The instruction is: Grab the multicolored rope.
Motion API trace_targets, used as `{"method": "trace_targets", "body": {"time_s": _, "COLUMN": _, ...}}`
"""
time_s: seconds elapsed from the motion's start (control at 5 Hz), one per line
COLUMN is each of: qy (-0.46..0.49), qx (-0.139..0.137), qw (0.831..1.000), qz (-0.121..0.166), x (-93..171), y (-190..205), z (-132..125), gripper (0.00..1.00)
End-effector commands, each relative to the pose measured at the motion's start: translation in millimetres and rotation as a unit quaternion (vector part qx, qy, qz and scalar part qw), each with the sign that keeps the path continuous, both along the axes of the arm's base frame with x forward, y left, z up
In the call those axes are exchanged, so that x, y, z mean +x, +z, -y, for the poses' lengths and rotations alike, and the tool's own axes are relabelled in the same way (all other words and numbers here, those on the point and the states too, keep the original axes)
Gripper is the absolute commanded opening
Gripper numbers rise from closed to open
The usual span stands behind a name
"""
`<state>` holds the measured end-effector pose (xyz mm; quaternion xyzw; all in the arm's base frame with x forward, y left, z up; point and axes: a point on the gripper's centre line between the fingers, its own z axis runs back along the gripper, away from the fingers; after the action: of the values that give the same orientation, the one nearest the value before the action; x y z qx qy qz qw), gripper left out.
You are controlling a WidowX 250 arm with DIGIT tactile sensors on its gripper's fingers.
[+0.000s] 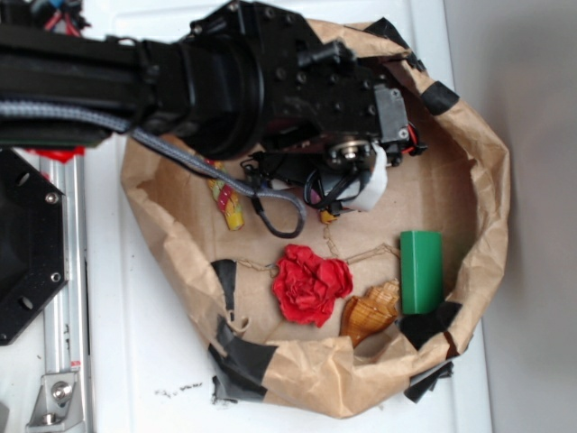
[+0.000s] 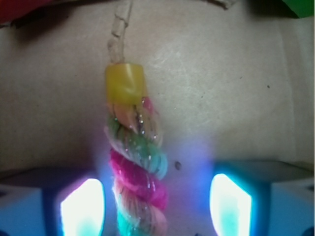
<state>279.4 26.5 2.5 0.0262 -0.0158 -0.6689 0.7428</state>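
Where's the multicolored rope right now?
In the wrist view the multicolored rope runs up between the open gripper fingers, nearer the left one. In the exterior view one end shows left of the red flower, mostly under the arm.

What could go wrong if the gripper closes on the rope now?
1. The multicolored rope lies nearer one finger than the other, so the open gripper may push it sideways while closing.
2. The grasp is near the yellow end cap, so the rope might slip out when lifted.
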Motion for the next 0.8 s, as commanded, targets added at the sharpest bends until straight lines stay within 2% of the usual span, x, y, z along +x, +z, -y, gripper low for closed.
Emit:
{"method": "trace_targets", "body": {"time_s": 0.0, "qy": 0.017, "qx": 0.037, "qw": 0.999, "qz": 0.008, "x": -32, "y": 63, "z": 6, "gripper": 0.0}}
{"method": "trace_targets", "body": {"time_s": 0.2, "qy": 0.07, "qx": 0.01, "qw": 0.997, "qz": -0.008, "x": -31, "y": 114, "z": 13, "gripper": 0.0}}
{"method": "trace_targets", "body": {"time_s": 0.4, "qy": 0.19, "qx": 0.044, "qw": 0.978, "qz": -0.076, "x": -16, "y": 150, "z": 21, "gripper": 0.0}}
{"method": "trace_targets", "body": {"time_s": 0.6, "qy": 0.274, "qx": 0.001, "qw": 0.958, "qz": -0.086, "x": -7, "y": 160, "z": 25, "gripper": 0.0}}
